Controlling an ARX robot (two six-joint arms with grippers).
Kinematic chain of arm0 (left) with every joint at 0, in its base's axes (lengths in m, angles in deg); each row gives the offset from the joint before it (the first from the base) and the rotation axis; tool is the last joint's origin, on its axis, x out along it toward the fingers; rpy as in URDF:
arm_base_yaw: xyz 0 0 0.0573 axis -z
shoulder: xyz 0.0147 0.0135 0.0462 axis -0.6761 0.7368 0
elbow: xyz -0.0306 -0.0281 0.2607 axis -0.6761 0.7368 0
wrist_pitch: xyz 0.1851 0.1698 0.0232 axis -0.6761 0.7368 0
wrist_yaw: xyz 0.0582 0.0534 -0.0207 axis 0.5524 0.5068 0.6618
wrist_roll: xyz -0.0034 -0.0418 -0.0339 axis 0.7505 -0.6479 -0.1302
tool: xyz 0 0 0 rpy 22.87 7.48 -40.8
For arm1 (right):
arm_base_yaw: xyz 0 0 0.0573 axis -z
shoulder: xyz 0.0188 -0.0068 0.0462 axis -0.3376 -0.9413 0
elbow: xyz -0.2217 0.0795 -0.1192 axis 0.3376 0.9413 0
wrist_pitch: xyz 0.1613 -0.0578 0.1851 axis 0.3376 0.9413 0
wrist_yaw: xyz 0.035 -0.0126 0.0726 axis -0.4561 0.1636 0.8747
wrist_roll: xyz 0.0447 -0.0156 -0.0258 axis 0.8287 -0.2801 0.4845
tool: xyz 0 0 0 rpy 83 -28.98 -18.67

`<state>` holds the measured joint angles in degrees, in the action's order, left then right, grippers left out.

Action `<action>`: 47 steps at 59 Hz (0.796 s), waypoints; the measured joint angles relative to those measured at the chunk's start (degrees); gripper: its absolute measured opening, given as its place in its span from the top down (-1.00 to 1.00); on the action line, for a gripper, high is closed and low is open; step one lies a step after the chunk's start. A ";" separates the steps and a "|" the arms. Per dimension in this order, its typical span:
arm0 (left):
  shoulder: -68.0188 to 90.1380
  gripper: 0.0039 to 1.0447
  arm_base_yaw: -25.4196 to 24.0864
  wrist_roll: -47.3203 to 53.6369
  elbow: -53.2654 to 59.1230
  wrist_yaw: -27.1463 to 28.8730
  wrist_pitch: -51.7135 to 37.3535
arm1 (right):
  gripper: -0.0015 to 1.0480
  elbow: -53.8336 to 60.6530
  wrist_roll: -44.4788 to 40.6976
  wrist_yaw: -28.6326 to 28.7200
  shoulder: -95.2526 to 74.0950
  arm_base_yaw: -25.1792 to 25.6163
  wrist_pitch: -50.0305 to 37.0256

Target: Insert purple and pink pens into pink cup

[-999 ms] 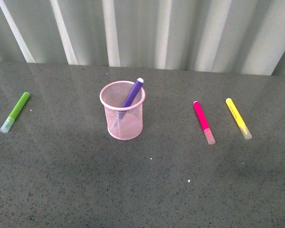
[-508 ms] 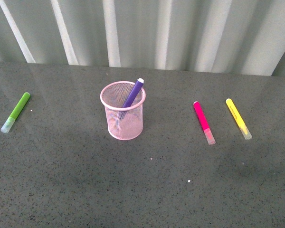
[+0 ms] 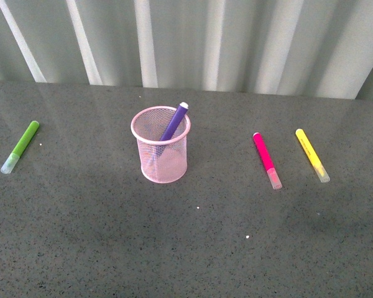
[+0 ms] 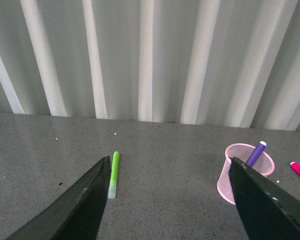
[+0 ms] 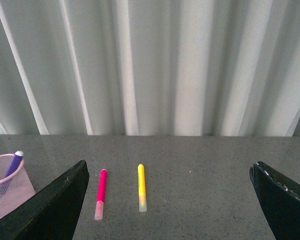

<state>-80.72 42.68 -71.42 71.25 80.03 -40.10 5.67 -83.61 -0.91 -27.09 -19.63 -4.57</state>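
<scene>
Grey table [image 3: 174, 248]: speckled top right across the front view, pale pleated backdrop [image 3: 236, 43] standing behind it.
Lime-green marker [image 3: 20, 146]: far left, lying flat, clear cap towards the camera, well apart from everything else.
Left gripper [image 4: 170, 159]: only its wrist view shows it, up off the table, jaws spread wide and nothing between them. The lime-green marker lies on the table beyond one dark finger [image 4: 80, 205].
Pink cup [image 3: 168, 162]: left of centre, upright on the table, mesh wall and rolled rim in clear sight.
Purple pen [image 3: 174, 122]: in the cup already! It stands tilted, lower end down inside the mesh, white tip poking above the rim and leaning to the right against the far side.
Pink pen [image 3: 267, 159]: out on the table, right of the cup and well apart from it, lying flat, clear cap at the near end.
Yellow marker [image 3: 312, 154]: just beside the pink pen on its right, not touching, lying at much the same angle, cap also at the near end.
Right gripper [image 5: 168, 164]: seen in its wrist view alone, held above the table, jaws wide apart and gripping nothing. The pink pen and yellow marker lie on the table ahead, in the gap between the fingers.
</scene>
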 joint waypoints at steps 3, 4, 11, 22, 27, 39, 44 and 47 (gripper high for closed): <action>0.00 -0.66 0.00 0.00 0.00 0.00 0.00 | -0.87 0.00 0.00 0.00 0.00 0.00 0.02; 0.00 -0.72 0.00 0.00 0.00 0.00 0.00 | -0.87 0.00 0.00 0.00 0.00 0.00 0.00; 0.00 -0.87 0.00 0.09 0.00 0.00 0.00 | -0.87 -4.26 0.52 -6.67 -6.23 -0.31 10.34; 0.00 -0.88 0.00 0.15 0.00 -0.02 0.00 | -0.87 -15.37 0.42 -0.52 -41.40 8.55 2.82; -0.02 -0.88 0.00 0.15 0.00 0.00 0.00 | -0.87 -22.32 0.20 2.84 -56.06 9.14 2.08; -0.02 -0.88 0.00 0.15 0.00 -0.02 0.00 | -0.87 -36.20 0.39 3.58 -79.25 8.87 2.97; -0.02 -0.88 0.00 0.15 0.00 -0.02 0.00 | -0.87 -41.92 0.76 4.66 -86.23 7.89 3.34; -0.02 -0.88 0.00 0.15 0.00 -0.02 0.00 | -0.87 -44.59 1.09 5.31 -89.61 6.99 3.50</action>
<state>-80.74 42.68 -71.27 71.25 80.01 -40.10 -38.92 -82.52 4.40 -116.70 -12.64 -1.08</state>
